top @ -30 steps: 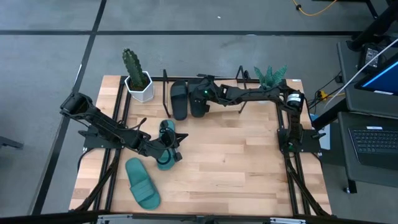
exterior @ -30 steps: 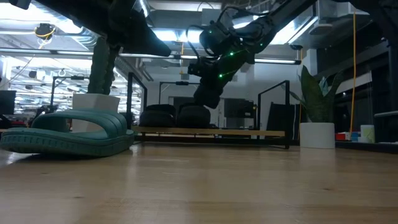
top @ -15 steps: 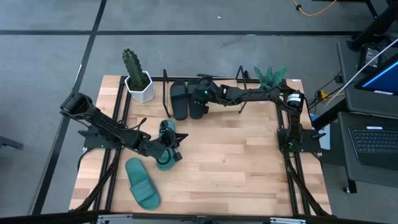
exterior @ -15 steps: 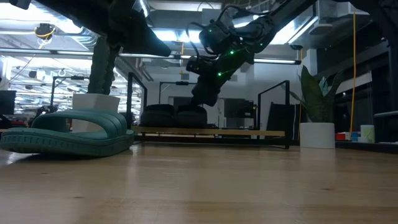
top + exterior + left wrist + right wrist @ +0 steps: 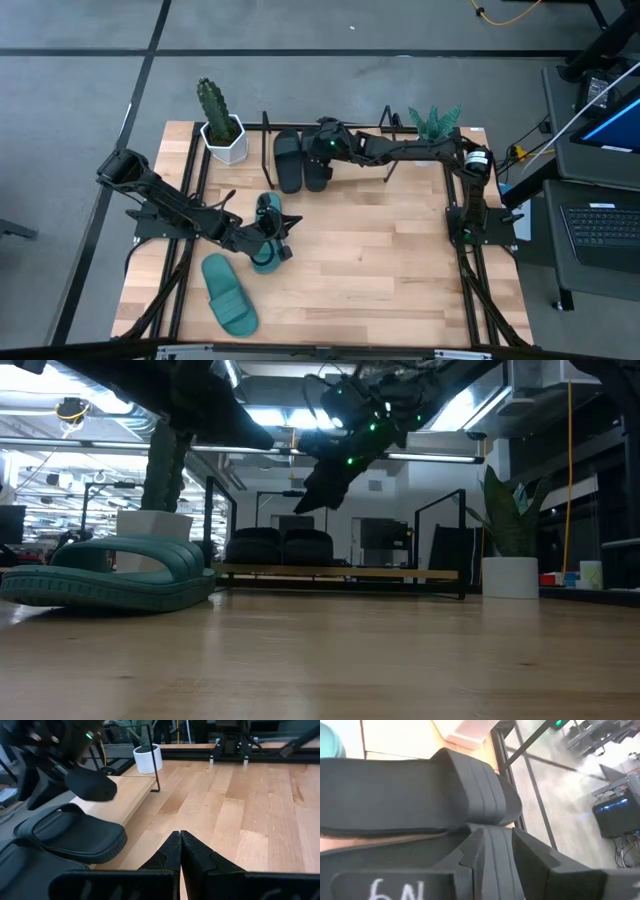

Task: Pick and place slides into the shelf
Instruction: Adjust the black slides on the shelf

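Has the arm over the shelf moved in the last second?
Yes. In the low view the right gripper has lifted away from the black slides, which stay on the shelf.

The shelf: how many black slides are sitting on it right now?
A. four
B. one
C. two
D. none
C: the high view shows two black slides lying side by side on the shelf, while both teal slides are on the table, off the shelf.
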`<state>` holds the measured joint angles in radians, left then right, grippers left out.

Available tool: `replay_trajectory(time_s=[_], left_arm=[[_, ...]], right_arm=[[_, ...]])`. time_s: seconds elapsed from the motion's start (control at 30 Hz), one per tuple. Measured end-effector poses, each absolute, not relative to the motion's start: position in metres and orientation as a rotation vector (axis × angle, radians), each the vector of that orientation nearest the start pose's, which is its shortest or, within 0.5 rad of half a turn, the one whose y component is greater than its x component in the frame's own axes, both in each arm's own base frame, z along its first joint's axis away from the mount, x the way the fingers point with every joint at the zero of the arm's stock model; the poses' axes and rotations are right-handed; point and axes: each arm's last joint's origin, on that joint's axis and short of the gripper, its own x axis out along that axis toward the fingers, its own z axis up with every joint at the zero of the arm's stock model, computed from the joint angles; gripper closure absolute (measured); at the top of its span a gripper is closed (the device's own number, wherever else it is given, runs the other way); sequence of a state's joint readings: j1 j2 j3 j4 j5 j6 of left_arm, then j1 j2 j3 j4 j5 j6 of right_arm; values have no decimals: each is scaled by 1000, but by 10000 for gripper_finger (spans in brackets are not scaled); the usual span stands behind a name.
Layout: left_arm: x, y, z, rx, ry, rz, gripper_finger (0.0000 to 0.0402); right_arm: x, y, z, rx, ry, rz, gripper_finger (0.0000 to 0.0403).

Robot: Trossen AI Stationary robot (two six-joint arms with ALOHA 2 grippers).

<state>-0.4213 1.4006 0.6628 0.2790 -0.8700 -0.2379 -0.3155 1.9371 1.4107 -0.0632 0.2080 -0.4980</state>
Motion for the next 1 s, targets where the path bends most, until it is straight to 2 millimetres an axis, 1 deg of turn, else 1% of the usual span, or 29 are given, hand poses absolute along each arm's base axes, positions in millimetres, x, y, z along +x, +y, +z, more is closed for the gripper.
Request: replay_trajectory(time_s=[0.1,0.2,0.27,0.37,0.4,0.47,0.53,0.57,0.63,0.73,0.87,0.93,1.0], left_arm=[[258,-95,205,80,320,463,400],[258,-97,205,88,321,458,400],[258,-97,205,89,322,458,400],[258,-97,205,89,323,457,400],[258,-97,205,90,323,457,400],[258,-97,205,91,324,457,400],[258,-97,205,91,324,457,400],[257,-97,205,93,325,457,400],[257,-98,205,95,325,455,400],[256,-99,204,97,326,453,400],[256,-99,204,131,337,437,400],[257,-99,204,143,339,434,400],[257,-100,205,142,336,433,400]], right_arm=[[409,-133,241,-425,739,-328,305],[403,-119,259,-425,728,-305,320],[398,-109,272,-431,707,-292,341],[389,-92,293,-446,674,-268,388],[386,-87,299,-454,659,-259,394],[377,-76,315,-447,619,-254,396],[367,-67,325,-446,586,-254,399],[360,-63,327,-444,581,-258,399],[345,-55,327,-419,567,-274,399],[321,-42,318,-375,499,-284,400],[291,-22,295,-345,375,-255,401],[281,-14,286,-347,306,-238,401],[272,-7,276,-346,273,-220,401]])
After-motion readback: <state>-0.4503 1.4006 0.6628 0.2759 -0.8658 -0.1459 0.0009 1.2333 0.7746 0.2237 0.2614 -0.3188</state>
